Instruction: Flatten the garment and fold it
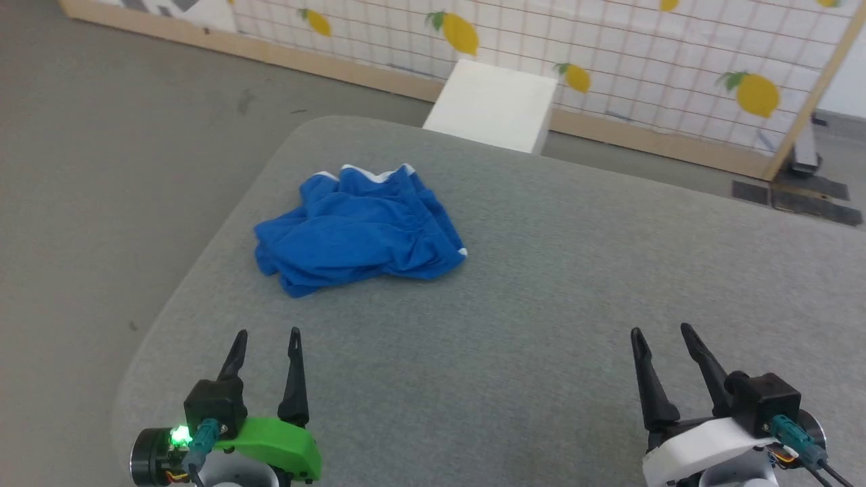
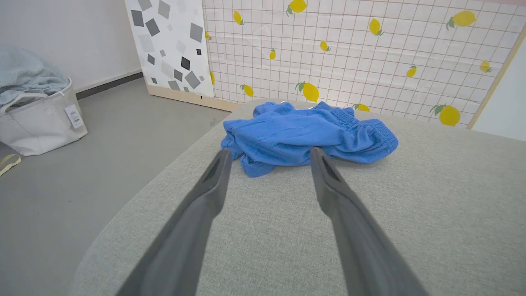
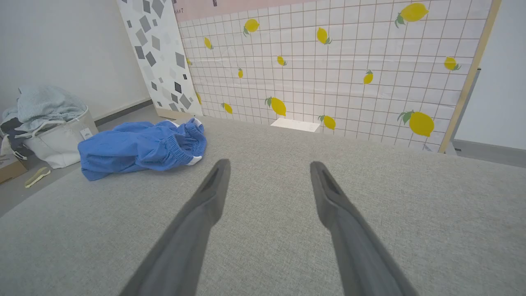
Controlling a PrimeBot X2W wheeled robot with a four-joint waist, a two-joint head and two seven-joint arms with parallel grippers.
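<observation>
The garment (image 1: 358, 230) is a small pair of bright blue shorts with white trim, lying crumpled on the grey fabric surface (image 1: 541, 304) toward its far left. The left wrist view has the garment (image 2: 304, 135) just beyond the fingertips, with its gathered waistband to the right. From the right wrist it lies far off to the left, garment (image 3: 139, 148). My left gripper (image 1: 268, 335) hovers open near the front left edge, short of the garment, empty. My right gripper (image 1: 661, 331) stands open at the front right, empty, far from it.
The grey surface drops off to the floor (image 1: 101, 203) on the left. A white box (image 1: 494, 105) stands behind the far edge, before a lemon-patterned screen (image 1: 609, 61). A white laundry basket (image 2: 37, 115) with cloth sits on the floor at left.
</observation>
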